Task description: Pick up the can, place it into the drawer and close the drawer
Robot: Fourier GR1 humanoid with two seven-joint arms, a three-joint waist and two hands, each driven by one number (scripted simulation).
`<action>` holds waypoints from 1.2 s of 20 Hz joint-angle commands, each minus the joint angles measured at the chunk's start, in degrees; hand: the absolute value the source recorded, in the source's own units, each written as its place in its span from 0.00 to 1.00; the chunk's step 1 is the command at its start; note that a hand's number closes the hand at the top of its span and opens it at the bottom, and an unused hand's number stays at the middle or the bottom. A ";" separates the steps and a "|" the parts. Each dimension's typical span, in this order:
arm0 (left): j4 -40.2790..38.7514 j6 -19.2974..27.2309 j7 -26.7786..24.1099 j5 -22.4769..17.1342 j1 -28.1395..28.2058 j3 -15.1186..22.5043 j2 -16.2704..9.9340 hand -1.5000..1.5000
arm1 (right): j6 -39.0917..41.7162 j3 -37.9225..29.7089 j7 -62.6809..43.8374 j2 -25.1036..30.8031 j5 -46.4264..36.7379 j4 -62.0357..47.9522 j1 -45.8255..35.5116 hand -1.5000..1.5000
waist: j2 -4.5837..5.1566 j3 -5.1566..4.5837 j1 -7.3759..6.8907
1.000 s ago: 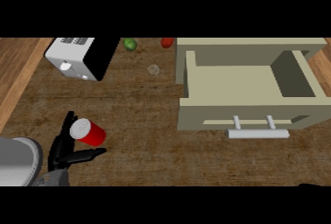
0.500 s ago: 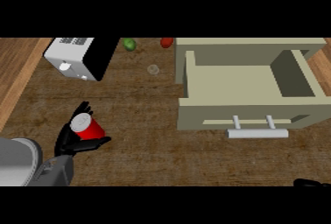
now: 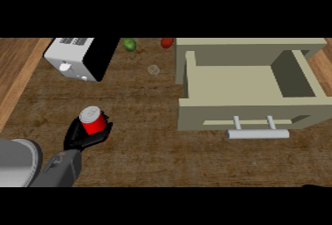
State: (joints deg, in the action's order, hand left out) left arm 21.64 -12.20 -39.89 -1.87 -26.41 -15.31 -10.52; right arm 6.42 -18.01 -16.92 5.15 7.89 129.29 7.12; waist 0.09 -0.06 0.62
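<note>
The red can (image 3: 92,121) with its silver top stands upright in the grasp of the left hand (image 3: 83,137) — the black fingers are curled around its lower body from both sides, and the grey forearm runs down from there to the lower left. Can and hand are well to the left of the open drawer (image 3: 227,85), about level with the drawer's front panel, over the dark brown counter (image 3: 162,154).

The drawer is pulled out and its beige interior shows bare; the pale bar handle (image 3: 257,133) sits on the front face, on the side nearest the robot. To the far left of the drawer, beyond the can, a white toaster (image 3: 77,57) with a black side stands at an angle. Between toaster and drawer lie a green fruit or vegetable (image 3: 130,43), a red one (image 3: 167,42) just beside the drawer's back corner, and a small pale round object (image 3: 153,69) on the counter a little nearer the robot; what these three are exactly cannot be told.

Of the right hand only a dark sliver (image 3: 316,186) shows, far below the drawer's right end — whether it is open or closed cannot be told.
</note>
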 commanded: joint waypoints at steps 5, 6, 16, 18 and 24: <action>-3.63 6.85 -1.18 -0.55 -7.81 -0.84 5.04 1.00 | 0.66 -0.68 2.37 0.73 -0.94 -4.43 -2.20 0.00 | 0.23 -0.01 0.37; -4.18 4.67 1.90 -1.74 -9.92 -1.98 1.65 1.00 | 0.77 -0.16 0.72 -0.16 -0.44 -0.20 0.29 0.00 | 0.14 0.00 0.43; 5.81 9.61 9.37 -3.23 -12.55 0.72 7.08 1.00 | -2.37 1.97 -0.98 -1.46 -4.30 0.47 -2.40 0.00 | -0.17 0.06 -0.47; 11.53 12.03 13.94 -3.40 -12.13 4.52 10.39 1.00 | -1.77 -0.48 -1.57 0.29 -3.43 0.77 -1.93 0.00 | -0.53 0.11 -1.02; 20.22 16.27 23.21 -3.41 -17.26 9.70 10.48 1.00 | -0.29 -2.87 -1.19 1.45 -0.63 1.57 -0.86 0.00 | -0.47 0.10 -0.56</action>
State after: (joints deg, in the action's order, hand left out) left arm 36.01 2.26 -22.72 -5.43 -41.39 -8.51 -0.61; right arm 5.48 -19.40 -17.67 5.84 5.93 129.14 5.23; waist -0.29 0.03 0.00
